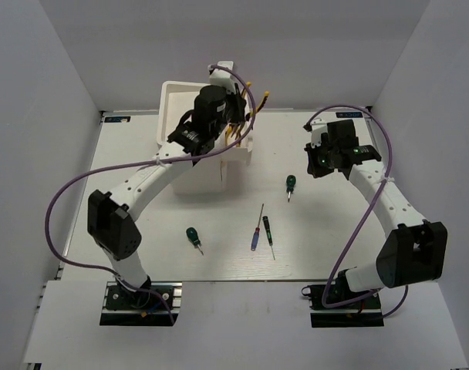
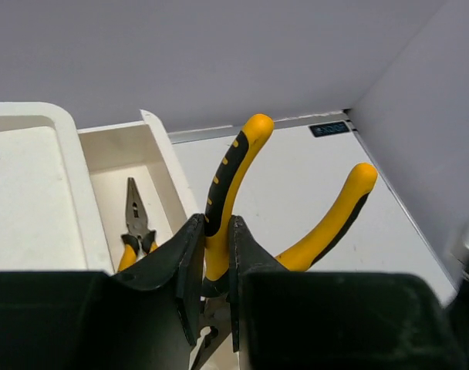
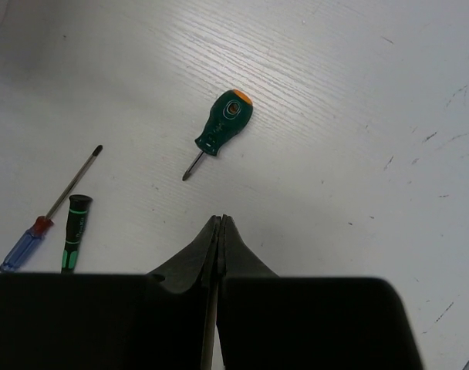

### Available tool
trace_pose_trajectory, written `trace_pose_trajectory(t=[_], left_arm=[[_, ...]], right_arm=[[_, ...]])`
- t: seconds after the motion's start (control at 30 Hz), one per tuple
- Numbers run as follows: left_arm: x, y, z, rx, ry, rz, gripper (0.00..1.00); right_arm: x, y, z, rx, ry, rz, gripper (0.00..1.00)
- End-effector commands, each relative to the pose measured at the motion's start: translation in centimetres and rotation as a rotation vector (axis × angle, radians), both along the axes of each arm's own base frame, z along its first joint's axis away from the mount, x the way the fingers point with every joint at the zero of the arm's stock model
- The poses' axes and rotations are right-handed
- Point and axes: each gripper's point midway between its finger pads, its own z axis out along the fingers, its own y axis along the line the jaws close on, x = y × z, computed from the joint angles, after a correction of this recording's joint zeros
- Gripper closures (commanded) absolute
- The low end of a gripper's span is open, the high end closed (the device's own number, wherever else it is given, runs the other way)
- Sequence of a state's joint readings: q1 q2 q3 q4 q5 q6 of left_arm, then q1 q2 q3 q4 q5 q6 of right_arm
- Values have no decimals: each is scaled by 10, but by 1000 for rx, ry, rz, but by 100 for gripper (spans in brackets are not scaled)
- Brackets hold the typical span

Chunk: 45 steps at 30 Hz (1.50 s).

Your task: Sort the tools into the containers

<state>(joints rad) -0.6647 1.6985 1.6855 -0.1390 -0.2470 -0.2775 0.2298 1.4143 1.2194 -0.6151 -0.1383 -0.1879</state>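
White table [image 1: 335, 247] carries everything. On it, towards the back, stands the cabinet [image 1: 197, 176], and every place below is given from it. One drawer [image 2: 167, 166] is pulled out on the cabinet's right side. No other drawer can be made out as open from these views.

The left gripper [image 2: 216, 266] is up at that drawer, its fingers pinched tight on one yellow handle of the held pliers [image 2: 233, 158]. The free handle splays out to the right. Whether the pliers' nose is over the drawer or just outside its right wall cannot be told. The right gripper [image 3: 220, 235] hangs well to the right of the cabinet, fingers pressed together with nothing between them.

The other pliers [image 2: 135, 220] lie flat inside the drawer, so one tool of six looks sorted and a second seems about to join it.

Four tools are left on the table:
- The green screwdriver [image 3: 227, 123] lies to the right of the cabinet, just ahead of the right gripper.
- The second green screwdriver [image 1: 192, 234] lies in front of the cabinet.
- The blue screwdriver [image 1: 258, 225] and the black screwdriver [image 1: 269, 237] lie side by side, in front of the cabinet and to its right.

My judgement is that the job is roughly a third done, with both kinds of screwdriver not yet begun.
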Motion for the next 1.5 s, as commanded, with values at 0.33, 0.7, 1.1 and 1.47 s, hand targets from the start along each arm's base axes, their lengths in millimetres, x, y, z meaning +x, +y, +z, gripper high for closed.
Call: trace_pose_trajectory(t=[0.33, 0.7, 1.1, 1.47], left_arm=[[65, 11, 10, -87, -11, 35, 78], [56, 28, 64, -79, -98, 49, 70], [-8, 317, -11, -93, 201, 801, 47], [18, 304, -137, -144, 510, 545, 37]], right_arm=[[9, 11, 7, 38, -73, 75, 75], [59, 36, 29, 108, -94, 116, 100], [160, 136, 39, 355, -25, 214, 100], [167, 191, 28, 310, -80, 280, 100]])
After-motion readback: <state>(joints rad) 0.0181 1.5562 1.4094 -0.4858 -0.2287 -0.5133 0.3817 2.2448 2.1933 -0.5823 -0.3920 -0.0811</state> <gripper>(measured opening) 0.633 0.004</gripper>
